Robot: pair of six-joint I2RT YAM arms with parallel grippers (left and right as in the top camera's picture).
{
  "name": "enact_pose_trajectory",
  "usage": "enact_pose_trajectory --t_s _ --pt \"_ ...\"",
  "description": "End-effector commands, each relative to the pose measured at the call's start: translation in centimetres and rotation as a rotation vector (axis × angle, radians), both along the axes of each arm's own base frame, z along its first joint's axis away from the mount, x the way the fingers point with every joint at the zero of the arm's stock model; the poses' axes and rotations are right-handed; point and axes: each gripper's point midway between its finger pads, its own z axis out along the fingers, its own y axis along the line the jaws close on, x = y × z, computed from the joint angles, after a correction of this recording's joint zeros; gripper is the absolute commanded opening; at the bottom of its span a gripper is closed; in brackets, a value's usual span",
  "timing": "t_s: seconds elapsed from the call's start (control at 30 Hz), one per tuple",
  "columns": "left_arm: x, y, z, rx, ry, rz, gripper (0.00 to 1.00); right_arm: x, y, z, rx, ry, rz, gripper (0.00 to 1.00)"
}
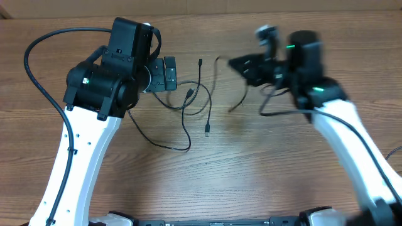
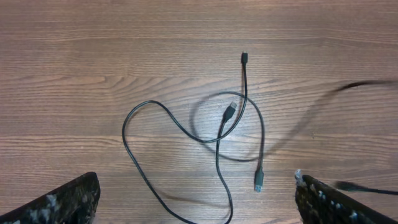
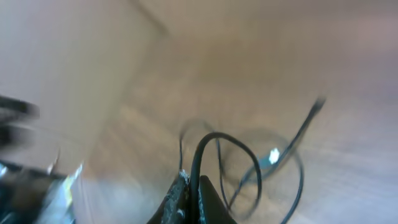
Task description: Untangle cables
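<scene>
**A:** How is the right gripper [image 3: 189,185] shown?

**B:** Its two dark fingers [image 3: 176,202] are pressed together. One black cable strand [image 3: 208,142] is pinched between them and arches upward in a loop. This wrist view is heavily blurred.

**A:** And the left gripper [image 2: 196,190]?

**B:** It is spread wide, and nothing is held. Only its speckled black fingertips [image 2: 68,200] are seen, at the lower corners of its wrist view.

**A:** Where are the thin black flexible cables [image 2: 217,134] found?

**B:** They are laid in crossing loops on the brown wood-grain table [image 2: 74,74], between the two arms. A small end plug [image 2: 244,57] is seen at the far side. A flat silver-tipped plug [image 2: 229,112] is seen inside the loops, and a third plug [image 2: 259,180] lies nearer. Any lettering on them is too small to be read.
</scene>
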Motion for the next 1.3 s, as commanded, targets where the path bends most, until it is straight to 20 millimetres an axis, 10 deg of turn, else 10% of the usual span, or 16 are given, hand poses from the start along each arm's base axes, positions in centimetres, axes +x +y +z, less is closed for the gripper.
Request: enact_pose_trajectory --t_s 0.0,0.27,0.67,1.07,1.27 --pt "0.0 -0.1 0.5 -0.019 -0.012 0.007 1.0 -1.3 -4.1 9.3 0.037 -0.23 -0.093 0.04" --pt "0.0 -0.1 0.5 -0.019 -0.012 0.007 1.0 -6.1 -14.1 22.3 0.034 -0.567 -0.421 0.04" --pt "0.0 -0.1 0.5 -0.019 -0.012 0.007 1.0 -11.4 -28.1 31.0 0.016 -0.781 -0.954 0.04" --pt "0.0 -0.1 0.5 -0.019 -0.012 0.007 1.0 -13.8 -30.7 37.9 0.109 -1.111 -0.977 0.04" --pt "0.0 -0.1 0.5 -0.019 -0.012 0.007 1.0 -12.2 -32.2 37.7 0.123 -1.116 -0.975 0.04"
